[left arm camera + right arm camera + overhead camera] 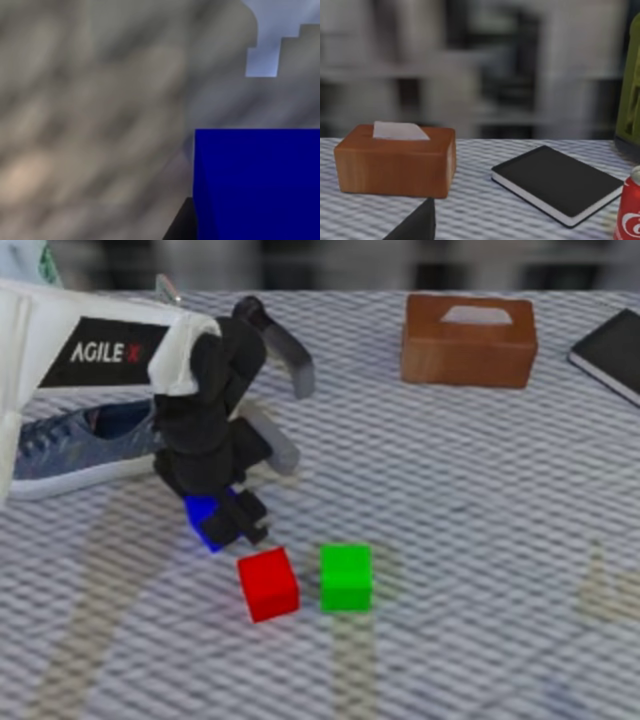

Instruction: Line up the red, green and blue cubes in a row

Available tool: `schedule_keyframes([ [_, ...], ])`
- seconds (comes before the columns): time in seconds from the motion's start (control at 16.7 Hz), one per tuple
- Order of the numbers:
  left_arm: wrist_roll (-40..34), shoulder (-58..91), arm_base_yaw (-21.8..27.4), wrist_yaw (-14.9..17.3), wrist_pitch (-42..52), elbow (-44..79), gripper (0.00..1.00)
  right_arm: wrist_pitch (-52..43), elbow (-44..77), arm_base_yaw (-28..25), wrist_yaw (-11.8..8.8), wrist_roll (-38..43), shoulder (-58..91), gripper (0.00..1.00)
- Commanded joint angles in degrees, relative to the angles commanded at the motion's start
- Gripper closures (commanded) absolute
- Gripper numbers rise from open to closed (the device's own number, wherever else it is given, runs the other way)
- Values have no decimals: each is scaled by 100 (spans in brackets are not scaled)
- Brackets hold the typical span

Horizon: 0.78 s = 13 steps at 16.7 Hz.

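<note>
On the patterned surface [480, 540], the left hand [228, 522] clamps the blue cube [203, 515], at ten o'clock from the red cube [268, 584]; green cube [346, 577] beside red.

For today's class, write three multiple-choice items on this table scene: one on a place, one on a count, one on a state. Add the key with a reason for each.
1. Where is the green cube?
A. Beside the red cube, toward the table's right
B. On the tissue box
C. Under the shoe

2. How many small coloured cubes are on the table?
A. Two
B. Three
C. Five

3. What is the left hand doing?
A. Parked far from every cube
B. Lifting the black book
C. Down at the blue cube

Key:
1. A, green and red sit side by side with a small gap.
2. B, one red, one green, one blue.
3. C, the top view shows the hand over the blue cube, which fills much of the left wrist view.
</note>
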State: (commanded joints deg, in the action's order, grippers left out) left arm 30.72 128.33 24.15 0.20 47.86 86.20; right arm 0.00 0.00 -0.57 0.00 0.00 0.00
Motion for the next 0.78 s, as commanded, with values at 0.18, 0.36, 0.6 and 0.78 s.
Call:
schedule_keyframes([
  [0.18, 0, 0, 0, 0, 0, 0, 100, 0, 0, 0, 0, 0, 0, 0],
  [0.36, 2, -41, -1, 12, 37, 18, 100, 0, 0, 0, 0, 0, 0, 0],
  [0.6, 1, -287, -47, 17, 686, 392, 100, 0, 0, 0, 0, 0, 0, 0],
  [0.78, -13, -540, -100, 8, 1261, 709, 100, 0, 0, 0, 0, 0, 0, 0],
])
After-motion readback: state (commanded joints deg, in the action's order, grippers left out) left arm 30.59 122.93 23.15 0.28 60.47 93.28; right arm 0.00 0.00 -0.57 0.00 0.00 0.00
